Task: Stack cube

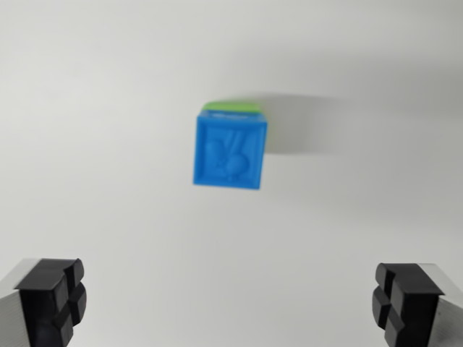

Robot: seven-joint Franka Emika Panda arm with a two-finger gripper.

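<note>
A blue cube (229, 150) with a raised pattern on its top face sits on a green cube (231, 107), of which only a thin strip shows at the far edge. Both stand on a white surface, slightly blurred, near the middle of the wrist view. My gripper (230, 303) hovers above and nearer than the stack, open wide. Its black fingertips (52, 293) show at the bottom left and bottom right corners with nothing between them.
The white table surface (108, 87) fills the whole view. The stack casts a soft shadow (304, 123) toward the wrist view's right.
</note>
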